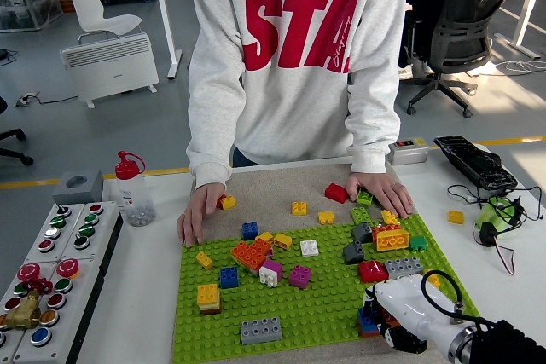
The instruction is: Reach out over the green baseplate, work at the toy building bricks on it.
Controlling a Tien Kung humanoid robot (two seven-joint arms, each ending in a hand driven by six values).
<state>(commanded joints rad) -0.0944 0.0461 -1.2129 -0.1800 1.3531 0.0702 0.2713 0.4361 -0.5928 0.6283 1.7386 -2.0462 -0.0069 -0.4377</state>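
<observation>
Right hand (401, 317): glossy white shell on a black forearm, reaching in from the lower right corner over the near right part of the green baseplate (320, 300); fingers curled downward around a blue brick (368, 321) with a red piece against it, though I cannot tell how firm the hold is.
Left arm: out of view.
Baseplate: studded bright green plastic, lying on a beige mat (281, 185) on the white table (141, 296).
Bricks: chunky studded plastic blocks; an orange brick (251, 254) near the centre, a grey brick (260, 329) at the near edge, a magenta brick (299, 276) beside a white one.
Person: one hand (198, 215) flat at the plate's far left corner, the other hand (381, 192) resting at its far right corner.
Table's left edge: button box (51, 274).
</observation>
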